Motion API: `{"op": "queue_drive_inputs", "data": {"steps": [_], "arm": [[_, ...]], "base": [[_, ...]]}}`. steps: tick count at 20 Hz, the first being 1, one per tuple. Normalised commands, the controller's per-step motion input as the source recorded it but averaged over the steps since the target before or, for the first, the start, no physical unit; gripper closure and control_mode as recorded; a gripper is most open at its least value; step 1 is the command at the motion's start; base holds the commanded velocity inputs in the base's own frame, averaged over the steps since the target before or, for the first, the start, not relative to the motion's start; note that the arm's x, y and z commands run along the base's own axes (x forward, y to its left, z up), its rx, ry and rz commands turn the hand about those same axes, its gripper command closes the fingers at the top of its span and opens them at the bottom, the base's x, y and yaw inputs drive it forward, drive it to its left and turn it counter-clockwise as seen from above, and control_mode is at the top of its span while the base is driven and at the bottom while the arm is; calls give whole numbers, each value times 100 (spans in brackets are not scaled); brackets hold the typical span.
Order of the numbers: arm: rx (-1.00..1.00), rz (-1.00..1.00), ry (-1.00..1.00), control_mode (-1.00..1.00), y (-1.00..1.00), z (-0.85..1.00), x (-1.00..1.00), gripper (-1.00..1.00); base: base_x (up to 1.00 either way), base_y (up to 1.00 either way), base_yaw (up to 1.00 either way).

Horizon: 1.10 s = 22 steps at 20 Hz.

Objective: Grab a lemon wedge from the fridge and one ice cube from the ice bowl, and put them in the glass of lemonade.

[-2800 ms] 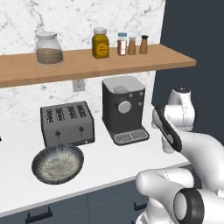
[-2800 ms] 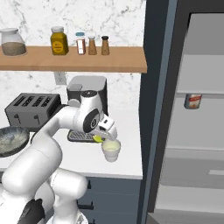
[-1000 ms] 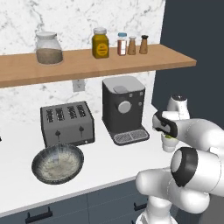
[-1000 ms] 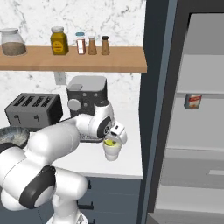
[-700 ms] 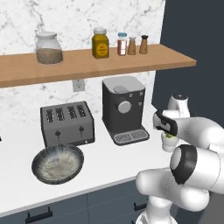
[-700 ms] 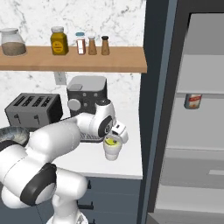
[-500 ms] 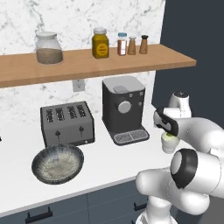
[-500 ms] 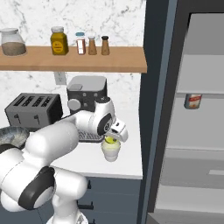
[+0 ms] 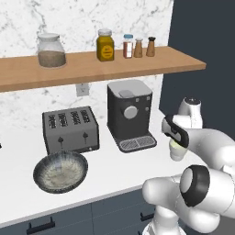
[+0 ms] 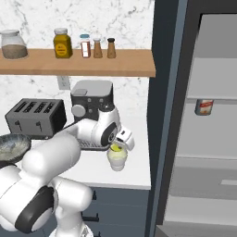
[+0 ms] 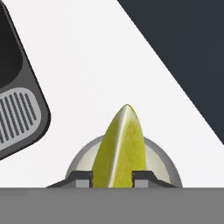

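One lemon wedge [image 11: 119, 148] in hand [image 11: 112, 176], seemingly over glass of lemonade [image 10: 117, 160]

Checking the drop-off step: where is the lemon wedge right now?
The lemon wedge is pinched in the gripper directly over the glass of lemonade, which stands on the white counter right of the coffee machine, near the fridge.

No legible text, brand, number or sign in any view. Amber jar with yellow label [image 9: 105, 45] on wooden shelf, upper middle of left base view: label blank at this size. Small can with orange-red band [image 10: 203, 107] on pale fridge shelf, right side of right base view: markings too blurred to read. Black coffee machine [image 9: 129, 114], centre of left base view: round dial, no readable marks.
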Motion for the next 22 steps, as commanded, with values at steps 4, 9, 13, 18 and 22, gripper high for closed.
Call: {"op": "queue_drive_inputs", "data": {"steps": [4,9,13,18,22], "arm": [[0,0,0,-100,0,0,0,-100],[2,0,0,-100,0,-10,1,-100],[0,0,0,-100,0,0,0,-100],[0,5,0,-100,13,35,-6,-100],[0,17,0,-100,31,66,-6,-100]], "base": [[0,0,0],[0,0,0],[0,0,0],[0,0,0],[0,0,0]]}}
